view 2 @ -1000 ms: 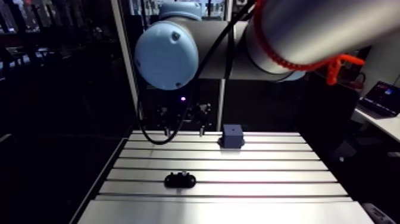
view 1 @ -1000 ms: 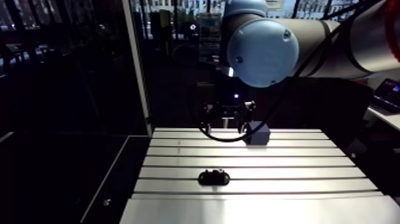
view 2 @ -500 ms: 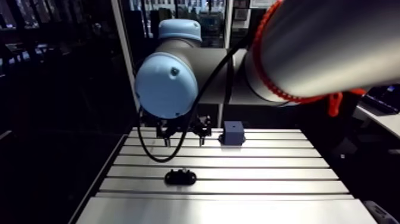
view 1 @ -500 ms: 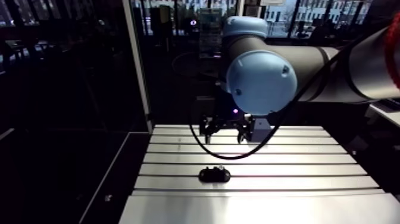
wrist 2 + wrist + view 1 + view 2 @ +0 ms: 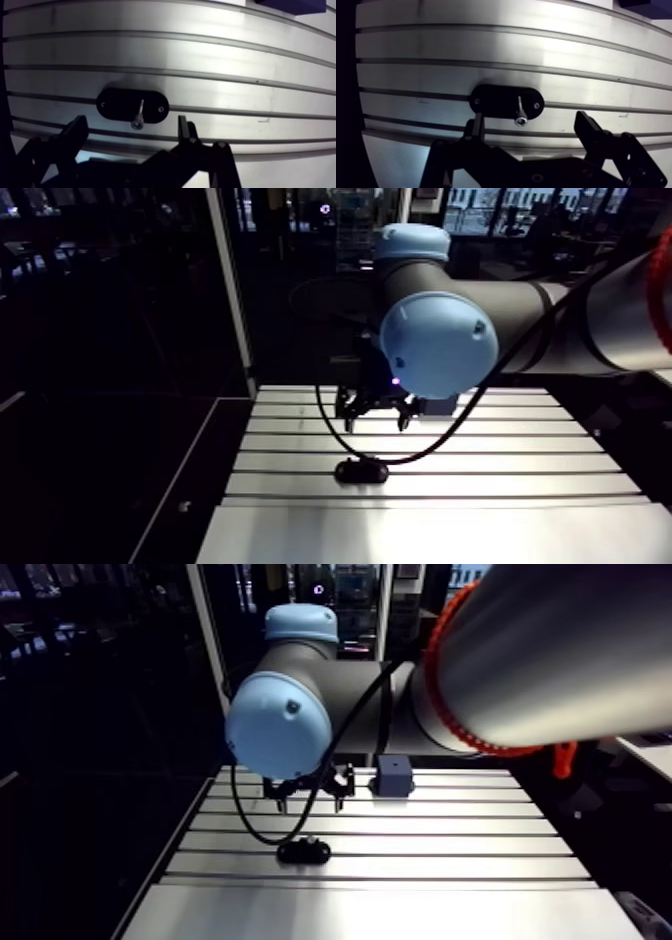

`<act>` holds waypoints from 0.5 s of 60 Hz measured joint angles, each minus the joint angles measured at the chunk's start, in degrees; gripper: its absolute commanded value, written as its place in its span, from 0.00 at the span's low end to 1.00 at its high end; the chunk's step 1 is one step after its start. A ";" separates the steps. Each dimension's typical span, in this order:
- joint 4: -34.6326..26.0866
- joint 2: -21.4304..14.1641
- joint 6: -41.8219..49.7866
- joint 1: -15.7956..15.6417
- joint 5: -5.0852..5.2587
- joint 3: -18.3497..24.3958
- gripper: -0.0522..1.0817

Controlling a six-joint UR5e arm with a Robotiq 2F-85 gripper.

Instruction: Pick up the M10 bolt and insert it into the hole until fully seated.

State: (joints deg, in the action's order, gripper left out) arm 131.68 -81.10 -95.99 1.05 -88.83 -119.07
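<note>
A small silver bolt (image 5: 520,112) stands upright in a black oval holder (image 5: 506,102) on the slotted aluminium table (image 5: 596,60). In the wrist view my gripper (image 5: 531,125) hangs open above the table, and the holder sits just ahead of its fingers (image 5: 477,124), nearer one of them. Nothing is between the fingers. In the arm view the gripper (image 5: 377,413) hovers a little behind and above the holder (image 5: 361,472). A dark blue block (image 5: 394,775) stands at the back of the table; no hole shows on it from here.
The table's (image 5: 520,458) long slots run crosswise. Its left edge drops off into a dark gap beside an upright white post (image 5: 228,298). A large light-blue joint cap (image 5: 438,345) of the arm hangs over the rear of the table.
The gripper has come forward and down from the back of the table toward the black holder. The arm views have shifted with the arm. Holder, bolt and block stay put.
</note>
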 measured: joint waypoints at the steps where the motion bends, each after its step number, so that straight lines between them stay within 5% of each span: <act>1: 0.05 0.03 0.00 -0.01 0.00 -0.04 0.07; 30: 0.47 0.51 0.11 -0.24 0.04 -1.33 0.08</act>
State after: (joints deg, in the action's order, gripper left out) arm 132.15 -80.58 -95.88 0.81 -88.79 -120.40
